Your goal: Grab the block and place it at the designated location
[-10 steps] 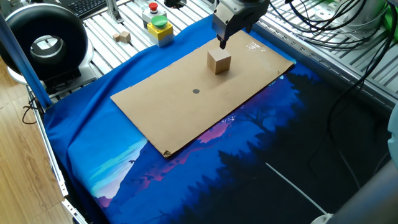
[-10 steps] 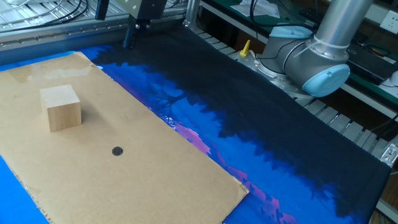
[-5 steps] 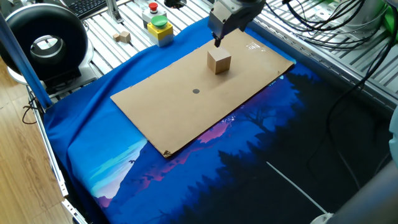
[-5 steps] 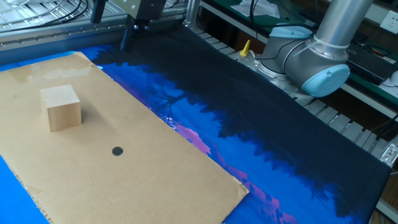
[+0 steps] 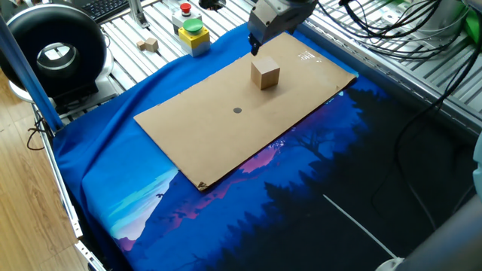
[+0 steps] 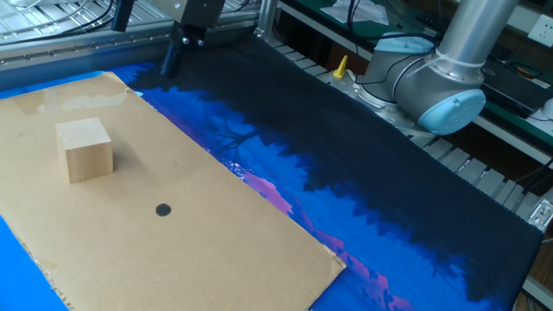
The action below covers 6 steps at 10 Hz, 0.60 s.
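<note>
Starting at the left of one fixed view, a black ring-shaped device (image 5: 53, 49) sits at about 10 o'clock from the cardboard sheet (image 5: 196, 143), on the slatted metal table (image 5: 124, 38). Further right, a small pale cube (image 5: 150, 44) lies on the slats, and beside it stands a yellow box with a green and a red button (image 5: 192, 30). The cardboard lies flat on a blue printed cloth (image 5: 113, 188). On it, the dark dot (image 5: 237, 111) marks the designated spot, bare, near the sheet's middle. The block (image 5: 264, 74) stands on the cardboard at about 1 o'clock from the dot, well apart from it. The gripper (image 5: 254, 48) hangs in the air at about 11 o'clock from the block, near it but not touching, holding nothing; whether its fingers are parted or closed cannot be told, since only a dark tip shows.

In the other fixed view, the block (image 6: 85, 149) sits toward the left of the cardboard (image 6: 216, 233), with the dot (image 6: 162, 209) at about 4 o'clock from it. The gripper (image 6: 172, 62) shows at the top, over the cloth (image 6: 285, 130) by the sheet's far edge. The arm's grey joint (image 6: 441, 82) is at the right.
</note>
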Available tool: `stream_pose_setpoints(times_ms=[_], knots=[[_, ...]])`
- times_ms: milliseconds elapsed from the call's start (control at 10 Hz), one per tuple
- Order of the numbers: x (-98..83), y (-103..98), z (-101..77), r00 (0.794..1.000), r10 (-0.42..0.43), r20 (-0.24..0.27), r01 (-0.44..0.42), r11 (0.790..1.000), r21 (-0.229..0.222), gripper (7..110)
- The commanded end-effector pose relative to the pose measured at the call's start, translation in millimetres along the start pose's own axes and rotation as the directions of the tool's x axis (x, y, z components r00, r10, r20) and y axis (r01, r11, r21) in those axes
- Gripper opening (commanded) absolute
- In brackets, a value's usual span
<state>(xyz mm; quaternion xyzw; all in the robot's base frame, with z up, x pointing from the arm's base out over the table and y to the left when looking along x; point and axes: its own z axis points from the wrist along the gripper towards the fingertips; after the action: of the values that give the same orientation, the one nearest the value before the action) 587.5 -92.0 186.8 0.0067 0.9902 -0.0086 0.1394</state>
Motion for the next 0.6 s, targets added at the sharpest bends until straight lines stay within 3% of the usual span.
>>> stream_pose_setpoints(times_ms=[0, 200, 300, 500], knots=[[-1.3, 6, -1.4, 0.999, -0.041, 0.006, 0.041, 0.999, -0.027, 107], [3.8, 7, -1.5, 0.996, -0.085, -0.013, 0.085, 0.996, -0.034, 107], [12.4, 5, -1.5, 0.988, -0.141, -0.060, 0.138, 0.989, -0.055, 107], [-4.6, -24, -5.3, 0.973, -0.208, -0.100, 0.202, 0.977, -0.074, 107]])
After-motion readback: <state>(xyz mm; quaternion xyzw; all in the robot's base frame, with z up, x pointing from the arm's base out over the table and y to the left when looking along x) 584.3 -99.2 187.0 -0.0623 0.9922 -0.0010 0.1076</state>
